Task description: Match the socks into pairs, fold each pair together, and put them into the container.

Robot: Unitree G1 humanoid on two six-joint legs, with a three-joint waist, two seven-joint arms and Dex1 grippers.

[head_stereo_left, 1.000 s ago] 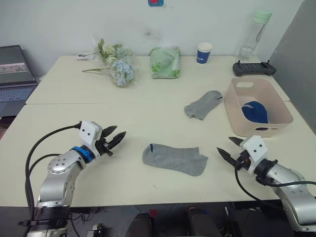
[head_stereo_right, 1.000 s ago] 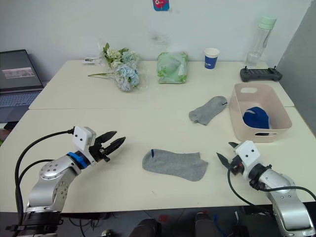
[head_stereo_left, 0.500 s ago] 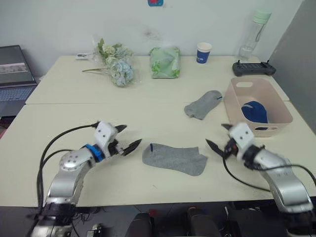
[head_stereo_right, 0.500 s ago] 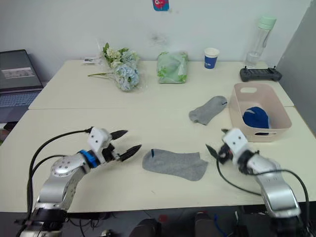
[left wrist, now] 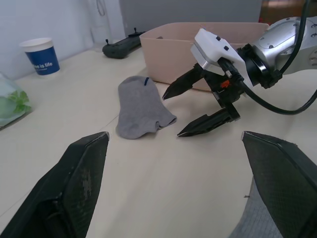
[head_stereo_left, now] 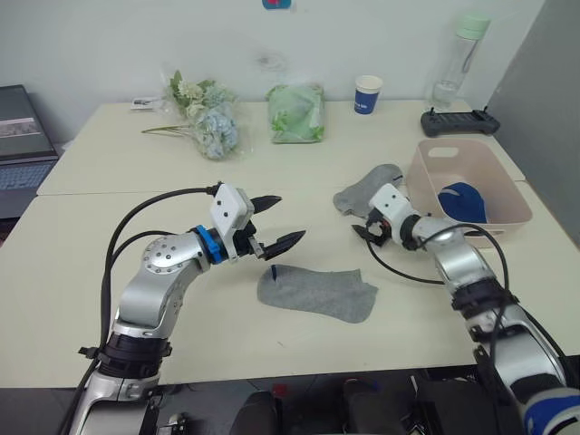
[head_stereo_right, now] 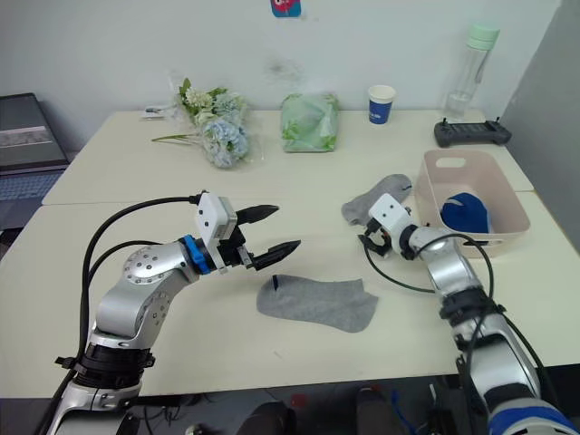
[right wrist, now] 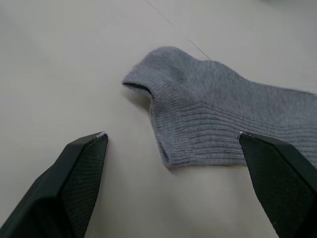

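One grey sock (head_stereo_left: 317, 292) lies flat near the table's front middle. My left gripper (head_stereo_left: 285, 220) hovers open just above and behind its toe end, holding nothing. A second grey sock (head_stereo_left: 365, 185) lies further back, beside the pale pink container (head_stereo_left: 507, 207). My right gripper (head_stereo_left: 361, 220) is open at this sock's near end; in the right wrist view the sock's cuff (right wrist: 223, 114) sits between the fingertips (right wrist: 94, 144). A blue sock (head_stereo_left: 462, 201) lies inside the container. The left wrist view shows the right gripper (left wrist: 183, 111) open next to the far grey sock (left wrist: 141, 106).
Along the back of the table stand a flower bunch (head_stereo_left: 213, 122), a green wrapped bundle (head_stereo_left: 294, 113), a blue-and-white paper cup (head_stereo_left: 367, 93), a clear bottle (head_stereo_left: 449, 63) and a black controller (head_stereo_left: 462, 120). A laptop (head_stereo_left: 18, 136) sits at the far left.
Both arms reached forward from the table's front edge. The left gripper rose to the near sock's toe end; the right gripper swung to the far grey sock. The socks have not moved.
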